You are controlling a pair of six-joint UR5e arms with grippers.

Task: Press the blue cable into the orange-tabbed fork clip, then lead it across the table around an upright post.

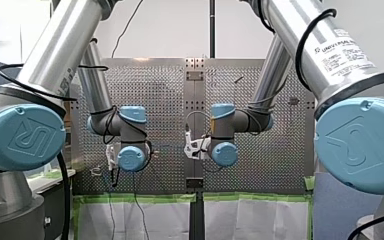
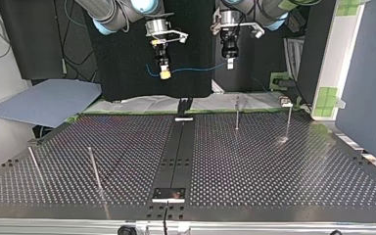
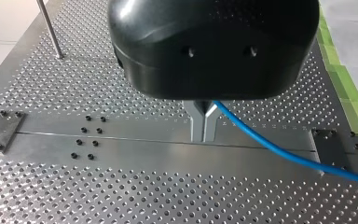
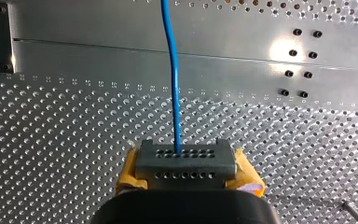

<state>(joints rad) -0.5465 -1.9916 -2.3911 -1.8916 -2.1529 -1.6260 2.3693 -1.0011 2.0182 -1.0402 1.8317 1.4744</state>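
The left gripper is seen closed: two narrow, bare metal fingers under a rounded, glossy black housing are pressed together on the cable. The right gripper is likewise clamped on the cable, which passes out between grey blocks drilled with rows of small holes and backed by yellow pads.

The cable is thin, round, smooth and bright blue. In the top view it is strung in a shallow sag between the two grippers, well above the table, with a short loose end beyond the right gripper.

The table is a matt metal plate, densely perforated, with a smooth middle strip set with black screws. Thin upright metal posts stand on it, well apart from the cable.
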